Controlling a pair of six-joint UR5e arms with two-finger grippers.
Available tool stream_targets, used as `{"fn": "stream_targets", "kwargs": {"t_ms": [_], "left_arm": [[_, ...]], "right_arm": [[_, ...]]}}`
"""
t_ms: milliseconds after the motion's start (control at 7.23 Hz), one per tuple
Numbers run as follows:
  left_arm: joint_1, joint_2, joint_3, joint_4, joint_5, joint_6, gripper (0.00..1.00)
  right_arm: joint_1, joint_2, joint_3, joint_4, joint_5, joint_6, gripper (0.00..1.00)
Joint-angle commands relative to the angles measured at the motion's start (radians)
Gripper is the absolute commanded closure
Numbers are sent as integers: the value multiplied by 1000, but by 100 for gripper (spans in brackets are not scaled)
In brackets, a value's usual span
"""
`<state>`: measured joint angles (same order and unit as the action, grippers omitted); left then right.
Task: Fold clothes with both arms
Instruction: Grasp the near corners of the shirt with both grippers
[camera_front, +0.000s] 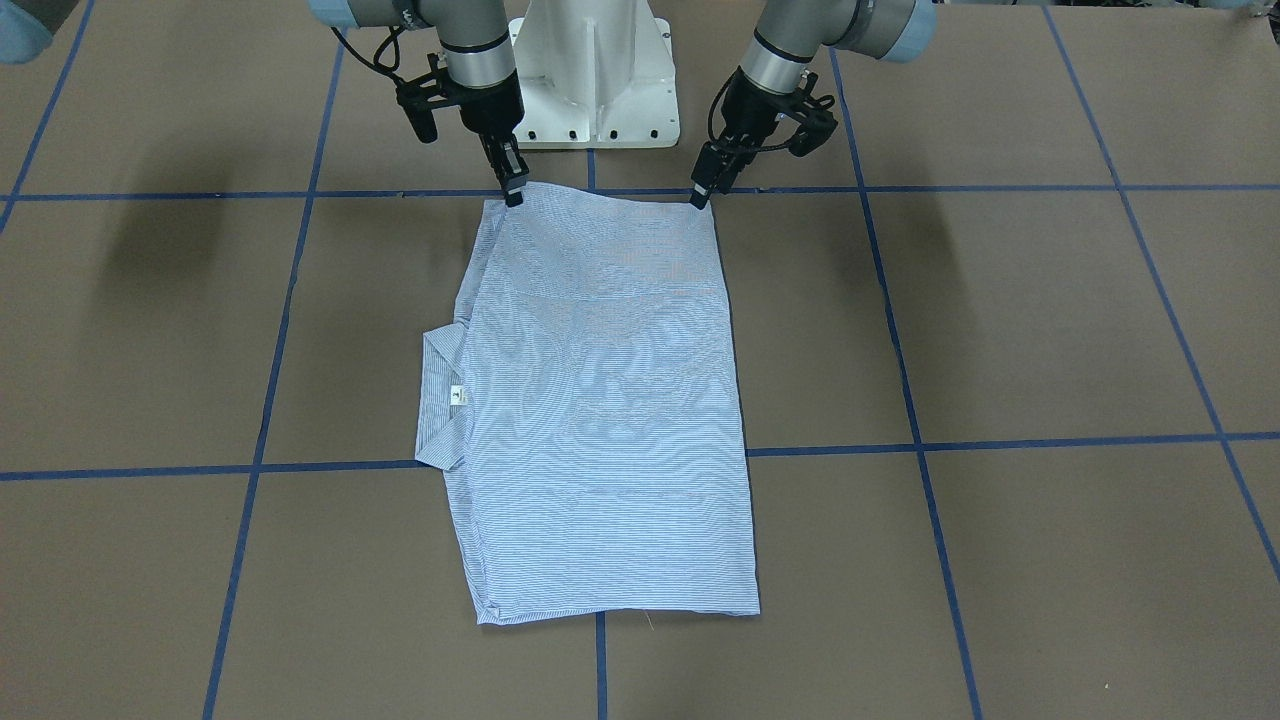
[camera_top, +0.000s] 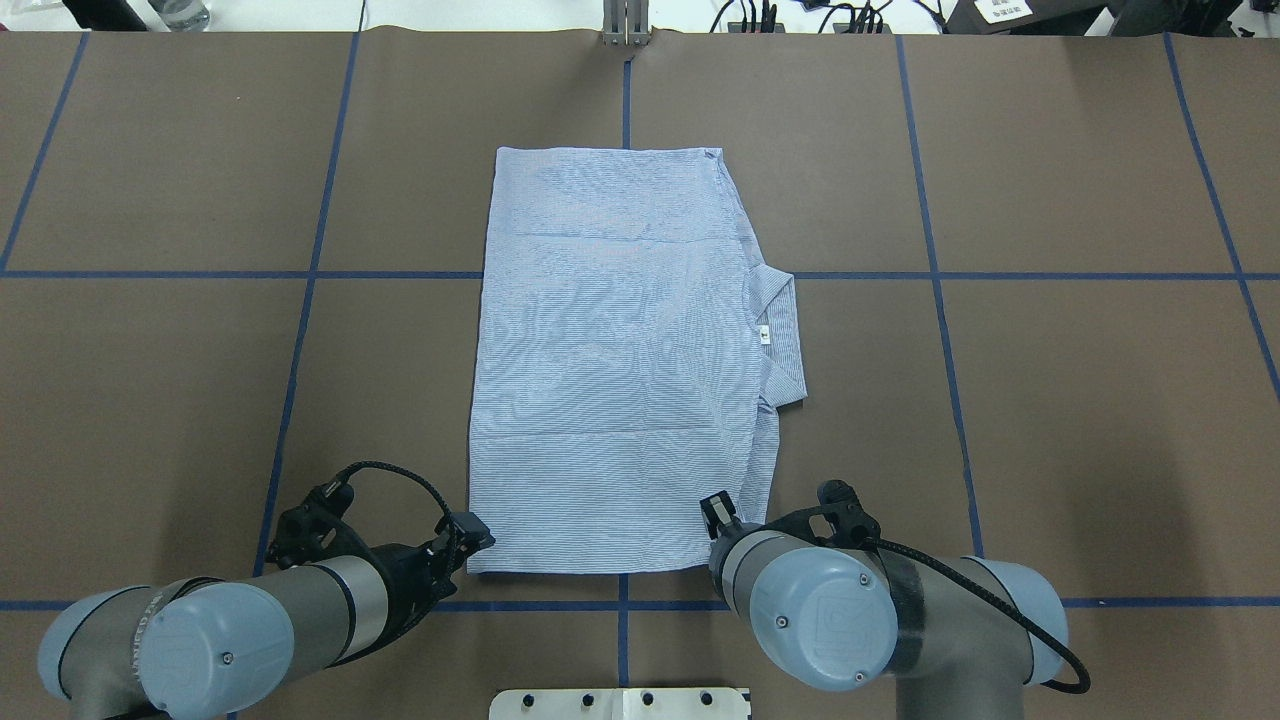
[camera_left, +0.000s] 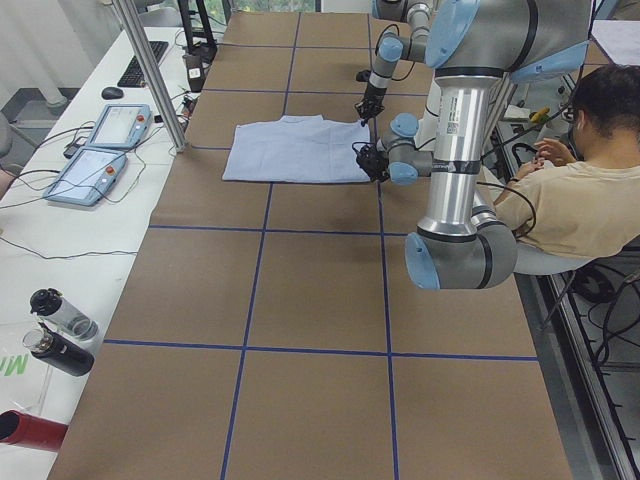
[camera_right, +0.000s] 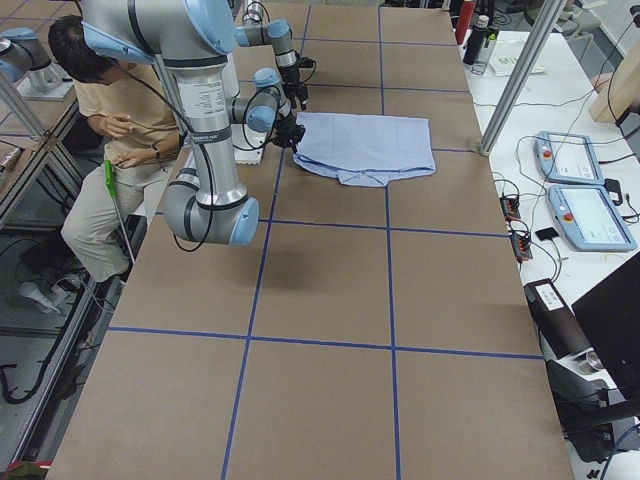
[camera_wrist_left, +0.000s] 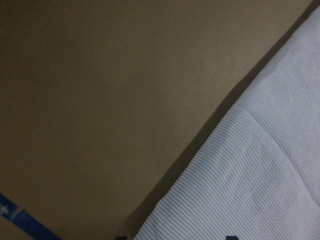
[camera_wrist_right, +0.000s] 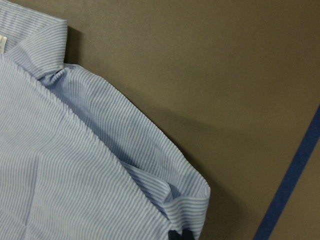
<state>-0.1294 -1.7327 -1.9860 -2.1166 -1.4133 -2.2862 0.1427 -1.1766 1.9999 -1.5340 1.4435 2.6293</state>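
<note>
The light blue striped shirt (camera_front: 600, 400) lies folded into a long rectangle in the middle of the table, also seen overhead (camera_top: 610, 370). Its collar (camera_top: 780, 330) with the small white label (camera_top: 764, 335) sticks out toward my right side. My left gripper (camera_front: 700, 200) is at the near left corner of the shirt, still open and closing on the fabric edge; overhead it is at the same corner (camera_top: 478, 540). My right gripper (camera_front: 514, 195) is shut on the near right corner (camera_wrist_right: 190, 200), also seen overhead (camera_top: 715, 512). Both are low, close to the table.
The white pedestal base (camera_front: 592, 70) stands just behind the grippers. Blue tape lines (camera_front: 600, 660) cross the brown table. A seated person (camera_left: 570, 190) is behind the robot. Teach pendants (camera_left: 100, 150), a metal post (camera_left: 150, 70) and bottles (camera_left: 60, 330) are beyond the table's far edge.
</note>
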Motion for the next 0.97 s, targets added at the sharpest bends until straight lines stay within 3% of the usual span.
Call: {"fn": "stream_targets", "kwargs": {"t_ms": [0, 553, 830], "left_arm": [[5, -8, 16, 1, -1, -1, 32], [7, -13, 35, 0, 2, -1, 40], [7, -13, 36, 0, 2, -1, 49]], "right_arm": [[0, 0, 0, 0, 0, 0, 100], [0, -1, 0, -2, 0, 0, 100], [0, -1, 0, -2, 0, 0, 100]]}}
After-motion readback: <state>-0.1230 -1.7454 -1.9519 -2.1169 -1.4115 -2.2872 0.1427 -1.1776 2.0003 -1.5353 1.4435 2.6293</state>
